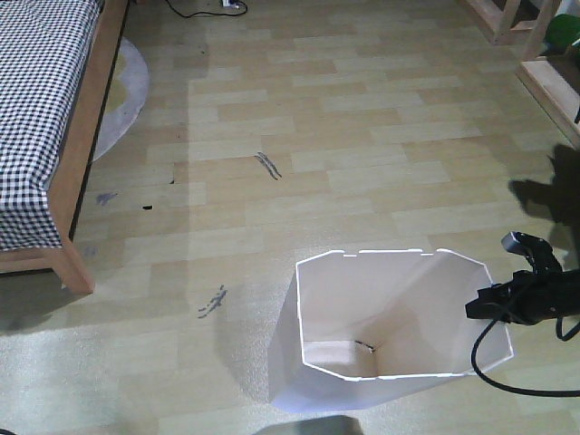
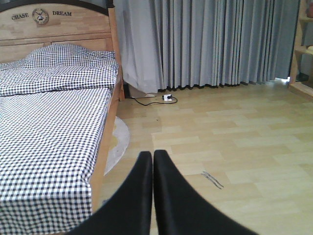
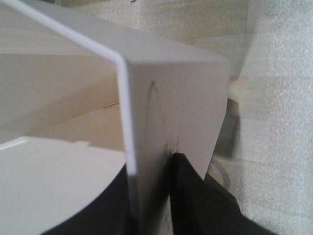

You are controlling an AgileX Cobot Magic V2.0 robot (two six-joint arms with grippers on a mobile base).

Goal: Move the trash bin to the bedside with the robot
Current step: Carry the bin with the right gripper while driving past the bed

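Observation:
The white trash bin (image 1: 381, 317) stands on the wood floor at the lower middle right of the front view, with open floor between it and the bed. The bed (image 1: 45, 109) with checked bedding and a light wooden frame is at the far left; it also fills the left of the left wrist view (image 2: 49, 122). My right gripper (image 1: 485, 304) is shut on the bin's right rim, one finger inside and one outside the thin wall (image 3: 176, 88), as the right wrist view shows (image 3: 151, 171). My left gripper (image 2: 153, 154) is shut and empty, facing the bed's side.
A round grey rug (image 1: 127, 91) lies beside the bed. A power strip with a cable (image 2: 168, 98) lies by the grey curtains (image 2: 210, 44). Wooden furniture legs (image 1: 544, 72) stand at the top right. A black cable (image 1: 489, 362) trails from the right gripper.

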